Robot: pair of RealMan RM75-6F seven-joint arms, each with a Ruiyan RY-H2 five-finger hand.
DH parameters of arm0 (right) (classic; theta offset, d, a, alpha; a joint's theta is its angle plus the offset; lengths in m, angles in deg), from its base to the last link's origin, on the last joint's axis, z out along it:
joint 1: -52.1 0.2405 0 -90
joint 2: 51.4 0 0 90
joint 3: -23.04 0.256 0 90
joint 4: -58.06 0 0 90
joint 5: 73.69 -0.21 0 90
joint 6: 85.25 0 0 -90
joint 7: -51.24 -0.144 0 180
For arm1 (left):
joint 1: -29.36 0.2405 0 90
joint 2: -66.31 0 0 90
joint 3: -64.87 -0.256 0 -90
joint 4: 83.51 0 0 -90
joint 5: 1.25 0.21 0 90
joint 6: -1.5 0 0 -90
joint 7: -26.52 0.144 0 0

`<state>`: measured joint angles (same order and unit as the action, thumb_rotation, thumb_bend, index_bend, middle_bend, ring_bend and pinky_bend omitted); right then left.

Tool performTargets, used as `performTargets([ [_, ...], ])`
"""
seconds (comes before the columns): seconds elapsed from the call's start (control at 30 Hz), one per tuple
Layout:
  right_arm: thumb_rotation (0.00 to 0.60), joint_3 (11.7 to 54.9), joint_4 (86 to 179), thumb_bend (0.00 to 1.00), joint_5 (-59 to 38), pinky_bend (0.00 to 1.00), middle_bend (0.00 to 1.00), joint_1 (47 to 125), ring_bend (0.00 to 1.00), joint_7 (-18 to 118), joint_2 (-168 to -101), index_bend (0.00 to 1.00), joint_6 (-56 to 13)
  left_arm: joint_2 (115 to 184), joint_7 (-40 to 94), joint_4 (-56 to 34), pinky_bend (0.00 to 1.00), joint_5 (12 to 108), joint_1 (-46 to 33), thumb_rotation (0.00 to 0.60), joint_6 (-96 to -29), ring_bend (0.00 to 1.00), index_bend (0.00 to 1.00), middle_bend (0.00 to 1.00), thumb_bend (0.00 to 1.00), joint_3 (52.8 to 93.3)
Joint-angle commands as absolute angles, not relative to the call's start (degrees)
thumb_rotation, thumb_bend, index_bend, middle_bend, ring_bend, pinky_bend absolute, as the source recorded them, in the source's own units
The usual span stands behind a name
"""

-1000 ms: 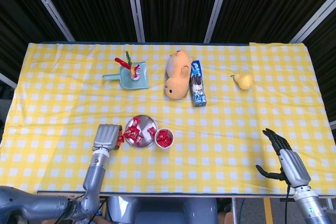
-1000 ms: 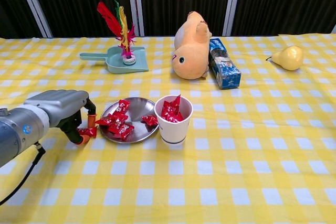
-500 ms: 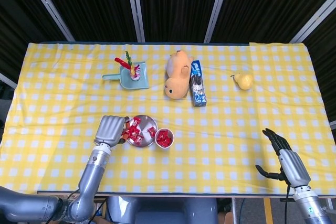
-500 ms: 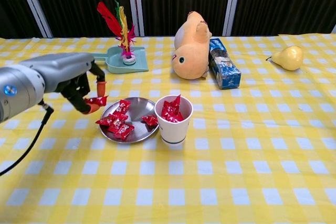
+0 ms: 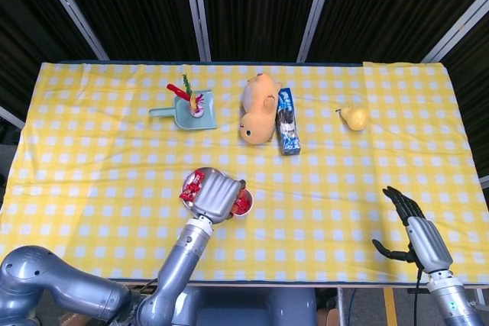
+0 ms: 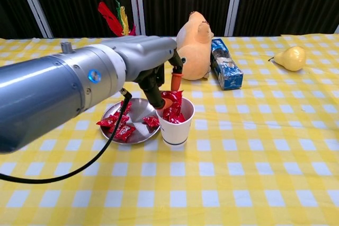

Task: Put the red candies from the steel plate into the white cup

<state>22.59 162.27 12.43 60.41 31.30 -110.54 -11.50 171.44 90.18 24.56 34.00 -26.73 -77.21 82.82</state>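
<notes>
Since a second back, the left hand [image 6: 161,80] had swung from beside the plate [image 6: 139,110] to over the cup [image 6: 175,120], pinching a candy [image 6: 170,96] at its rim. Drop step; next it just needed letting go. Right hand [image 5: 412,227] sat idle, fingers spread.

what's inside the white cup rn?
Red candies lying inside the white cup. The left robot hand is over it, holding one candy. Contents lower down are hidden by the wall.
</notes>
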Motion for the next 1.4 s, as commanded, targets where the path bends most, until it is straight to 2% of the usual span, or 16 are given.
performTargets([
  [0.03,0.600,22.6,162.2,0.33,12.4,0.00,0.00,60.4,0.00,31.1,-110.5,0.00,-11.5,173.0,90.7,22.9,1.00,32.9,-27.8,0.600,-77.7,0.97,0.53,0.93,0.43,83.2],
  [0.17,0.600,22.6,162.2,0.33,12.3,0.00,0.00,60.5,0.00,30.6,-110.4,0.00,-11.8,174.3,90.5,20.7,1.00,32.1,-28.7,0.600,-77.8,0.97,0.52,0.93,0.40,83.8],
  [0.4,0.600,22.7,162.2,0.33,12.3,0.00,0.00,60.6,0.00,30.4,-110.4,0.00,-11.9,175.5,89.8,18.6,1.00,30.2,-29.8,0.600,-76.8,0.97,0.46,0.92,0.27,84.9],
  [0.6,0.600,22.6,162.3,0.33,12.4,0.00,0.00,60.6,0.00,30.6,-110.4,0.00,-11.8,175.5,87.9,19.1,1.00,30.8,-29.7,0.600,-76.6,0.97,0.37,0.90,0.22,85.1],
  [0.7,0.600,22.7,162.2,0.33,12.3,0.00,0.00,60.5,0.00,30.7,-110.4,0.00,-11.7,174.6,86.8,20.2,1.00,31.4,-29.3,0.600,-76.8,0.96,0.36,0.90,0.22,85.1],
  [1.03,0.600,22.7,162.2,0.33,12.4,0.00,0.00,60.5,0.00,30.9,-110.5,0.00,-11.6,166.7,84.5,25.6,1.00,35.4,-25.5,0.600,-79.3,0.96,0.35,0.89,0.21,82.4],
  [1.23,0.600,22.5,162.2,0.33,12.5,0.00,0.00,60.5,0.00,31.3,-110.5,0.00,-11.7,160.7,83.0,26.8,1.00,34.8,-21.8,0.600,-79.6,0.96,0.35,0.89,0.22,79.1],
  [1.4,0.600,22.5,161.9,0.33,12.5,0.00,0.00,60.5,0.00,31.5,-110.5,0.00,-11.7,156.5,78.4,28.1,0.98,38.1,-17.7,0.600,-81.0,0.93,0.36,0.85,0.22,76.0],
])
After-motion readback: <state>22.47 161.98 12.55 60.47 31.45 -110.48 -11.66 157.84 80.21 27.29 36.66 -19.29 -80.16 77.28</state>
